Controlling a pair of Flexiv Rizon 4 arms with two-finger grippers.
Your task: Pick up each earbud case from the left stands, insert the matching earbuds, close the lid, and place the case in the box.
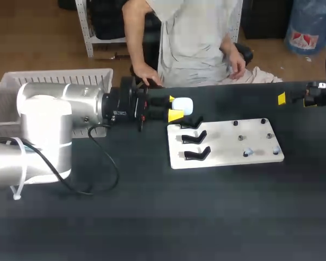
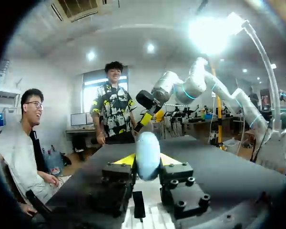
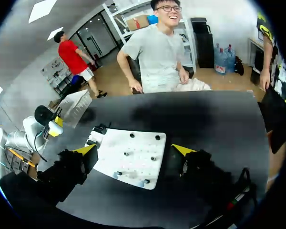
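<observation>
Two arms are working at the black table (image 1: pixel 152 217). The left gripper (image 1: pixel 176 107) is clamping a small rounded pale-blue earbud case (image 1: pixel 183 105) between its yellow tips and holding it just over the far-left corner of the flat white board (image 1: pixel 228 147), right by the three curved black stands (image 1: pixel 194 138). The right gripper (image 3: pixel 133 150) is hanging wide open with nothing in it, well apart from the case. The white slatted plastic box (image 1: pixel 60 79) is sitting behind the left arm.
</observation>
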